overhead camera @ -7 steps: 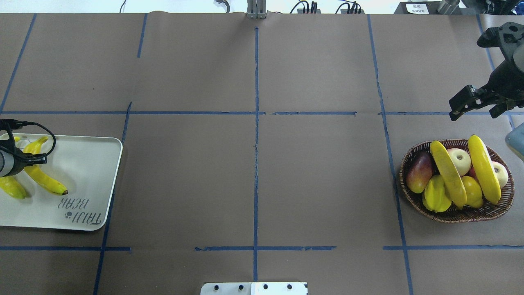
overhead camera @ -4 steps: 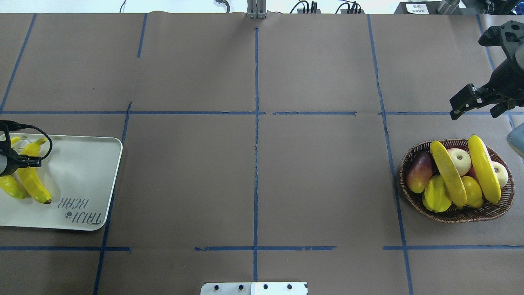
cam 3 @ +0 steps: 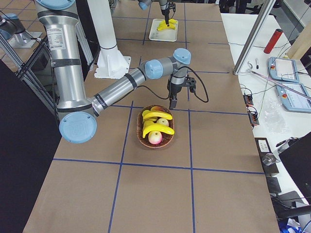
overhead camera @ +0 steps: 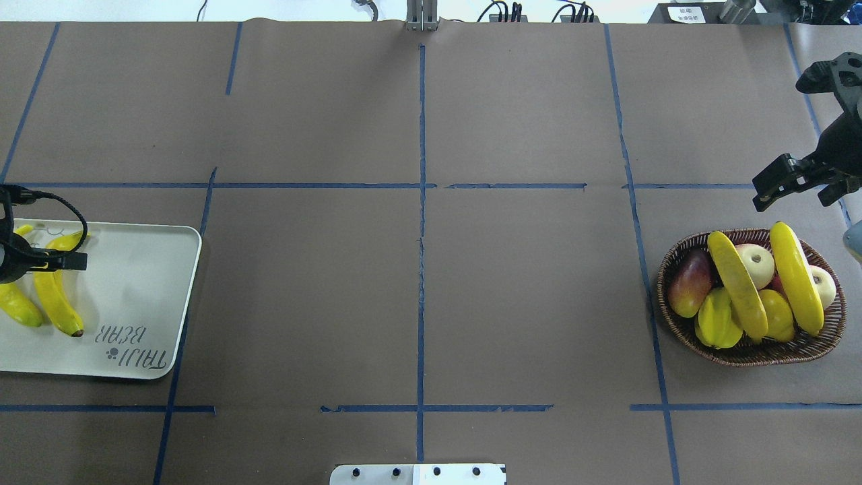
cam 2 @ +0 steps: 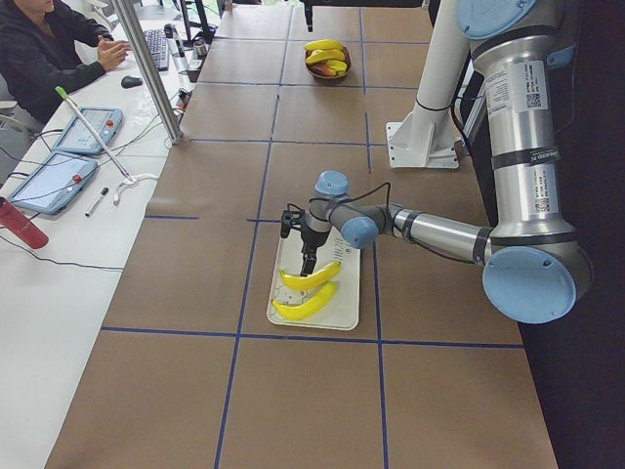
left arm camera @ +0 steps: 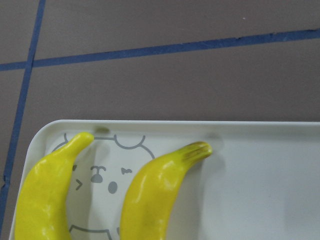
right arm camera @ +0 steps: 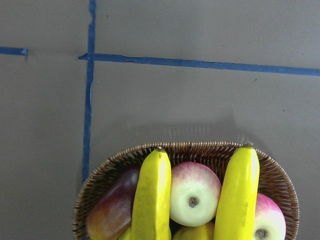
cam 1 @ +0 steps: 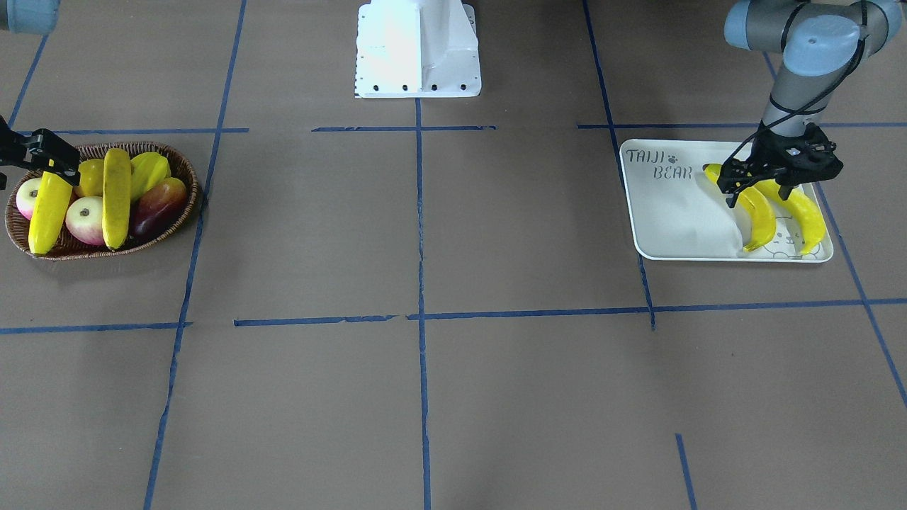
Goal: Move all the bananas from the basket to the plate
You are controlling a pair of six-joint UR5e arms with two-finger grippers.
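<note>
Overhead view, read from the lower edge of the frame upward. At mid-left lies the plate (overhead camera: pixel 155 296), carrying two bananas: one (overhead camera: pixel 57 303) beside the lettering, the other (overhead camera: pixel 17 306) at the frame's left edge. The left gripper (cam 1: pixel 758 185) hangs just above them. In the front-facing view its fingers stand apart, and both fruits lie flat on the plate, held by nothing.

At mid-right sits the basket (overhead camera: pixel 747 357). Two more bananas rest on top of its fruit, not yet moved: the left-hand banana (overhead camera: pixel 737 286) and the right-hand banana (overhead camera: pixel 797 276), with an apple (overhead camera: pixel 755 264) showing between them.

Beyond the basket, toward the upper right of the frame, the right gripper (overhead camera: pixel 794 195) hovers just outside the far rim, its fingers spread and empty.

The governing relation is that both remaining bananas lie directly below the right gripper in the frame. Their long axes run roughly top to bottom, leaning slightly, and their upper tips touch the rim nearest the claw. The right-hand banana is the closer of the two.

The right arm is plainly the nearer one, since the left is well apart across the whole table. A grasp would probably need the fingers set across a banana's width.
</note>
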